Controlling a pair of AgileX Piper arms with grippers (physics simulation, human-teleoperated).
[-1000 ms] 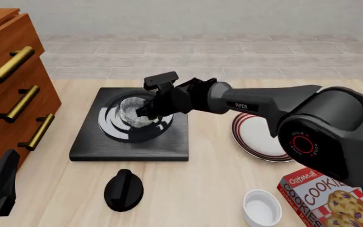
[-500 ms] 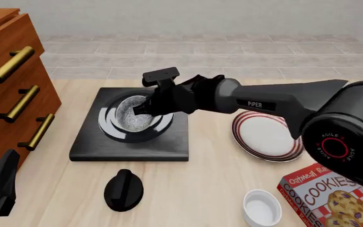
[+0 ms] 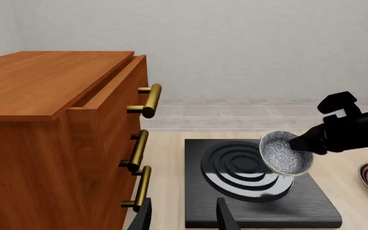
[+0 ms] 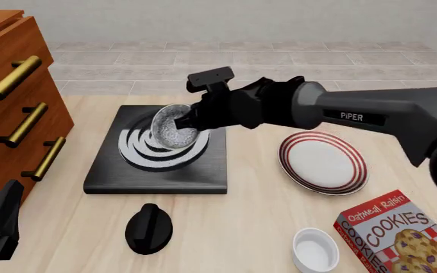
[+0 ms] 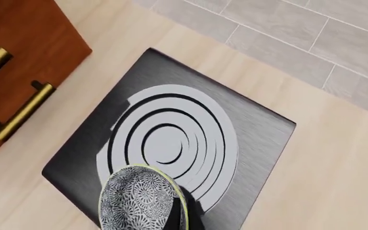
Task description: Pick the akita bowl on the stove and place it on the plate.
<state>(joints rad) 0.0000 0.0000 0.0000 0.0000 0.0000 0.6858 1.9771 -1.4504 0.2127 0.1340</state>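
Front view: right gripper, clamped on akita bowl rim, has lifted it tilted clear of stove; transfer to plate pending; left gripper idle, fingers apart.

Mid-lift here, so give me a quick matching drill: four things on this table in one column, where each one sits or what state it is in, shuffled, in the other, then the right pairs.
Things:
1. akita bowl
2. plate
3. white ramekin
4. black knob

Places or states:
A. on the table in front of the stove
B. held tilted above the burner rings by the right tool
C. beside the cookie box, at the near edge
D. bare, on the table to the right of the stove

Pairs: 1-B, 2-D, 3-C, 4-A
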